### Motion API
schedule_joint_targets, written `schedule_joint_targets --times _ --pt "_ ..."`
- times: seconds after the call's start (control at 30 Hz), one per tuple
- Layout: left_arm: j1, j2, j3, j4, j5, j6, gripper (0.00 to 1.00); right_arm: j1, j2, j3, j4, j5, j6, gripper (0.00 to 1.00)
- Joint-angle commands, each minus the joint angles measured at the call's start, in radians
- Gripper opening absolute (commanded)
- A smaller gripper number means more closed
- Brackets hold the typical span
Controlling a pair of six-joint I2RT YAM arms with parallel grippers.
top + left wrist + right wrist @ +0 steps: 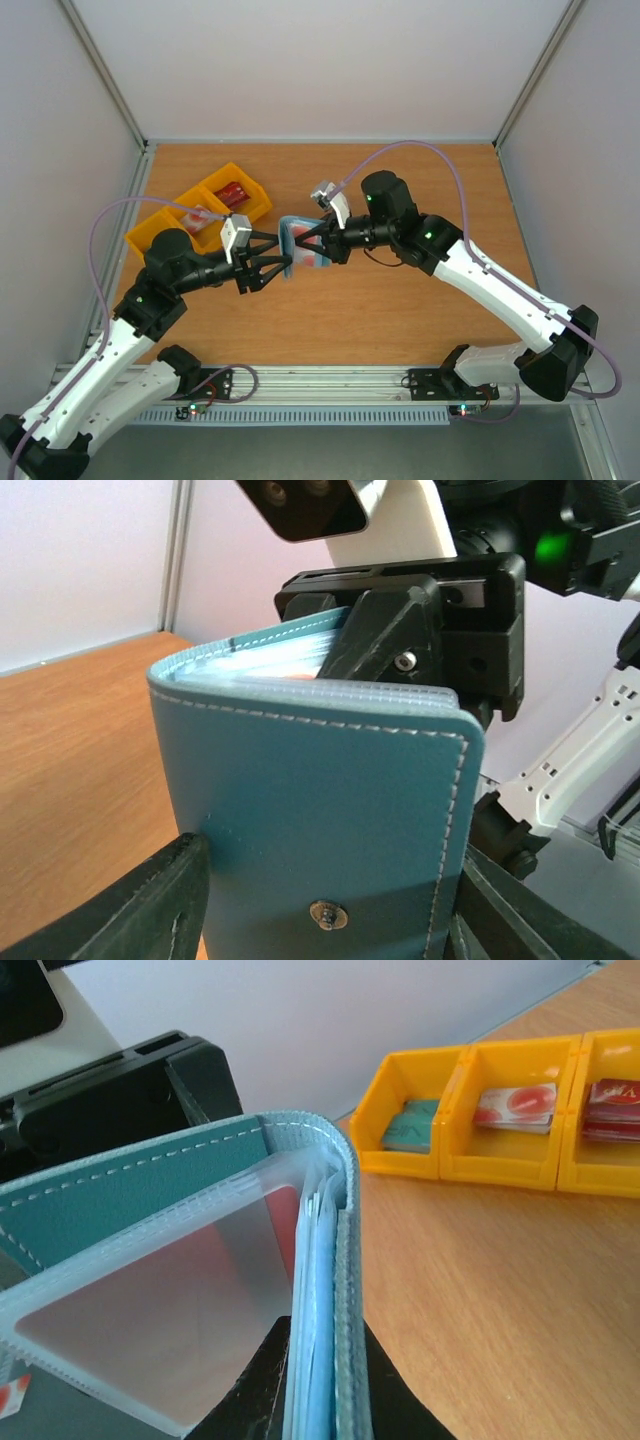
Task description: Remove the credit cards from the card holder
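Observation:
The slate-blue card holder (294, 243) is held upright off the table between both grippers, partly opened. My left gripper (272, 262) is part open around one cover; in the left wrist view the blue cover (320, 800) with its snap stud sits between my two fingers (150, 910). My right gripper (312, 240) is shut on the other cover and its plastic sleeves (325, 1330). A pinkish-red credit card (170, 1300) shows through a frosted sleeve. No teal card shows inside the holder.
A yellow three-compartment tray (160, 222) stands at the back left of the wooden table. In the right wrist view its compartments (452, 1110) hold a teal card (410, 1130), a white-and-red card (515, 1105) and a red card (610, 1110).

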Motion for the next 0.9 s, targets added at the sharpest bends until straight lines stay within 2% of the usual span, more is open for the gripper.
schedule_joint_targets --times 0.0,0.23,0.37,0.5,0.6,0.77,0.83,0.87 --pt "0.001 0.000 -0.005 -0.017 -0.109 0.023 0.59 0.034 -0.003 0.054 0.019 -0.004 0.027 0.01" --pt "0.001 0.006 0.009 -0.105 -0.366 0.137 0.54 0.064 -0.033 0.052 -0.010 -0.090 -0.022 0.01" --pt "0.002 0.011 0.004 -0.115 -0.324 0.170 0.60 0.064 -0.029 0.057 -0.005 -0.086 -0.006 0.01" --pt "0.001 0.016 -0.007 -0.112 -0.350 0.151 0.59 0.064 -0.025 0.051 0.027 -0.214 -0.021 0.01" --pt "0.005 0.003 -0.007 -0.111 -0.289 0.136 0.43 0.063 -0.027 0.067 -0.036 -0.275 -0.079 0.02" --pt "0.006 -0.032 -0.010 -0.070 -0.025 0.119 0.17 0.034 -0.040 0.054 -0.077 -0.252 -0.105 0.03" --pt "0.006 -0.035 -0.014 -0.057 0.041 0.095 0.06 0.019 -0.043 0.043 -0.070 -0.228 -0.098 0.03" --pt "0.006 -0.033 -0.013 -0.057 0.052 0.066 0.01 0.016 -0.042 0.040 -0.068 -0.213 -0.095 0.07"
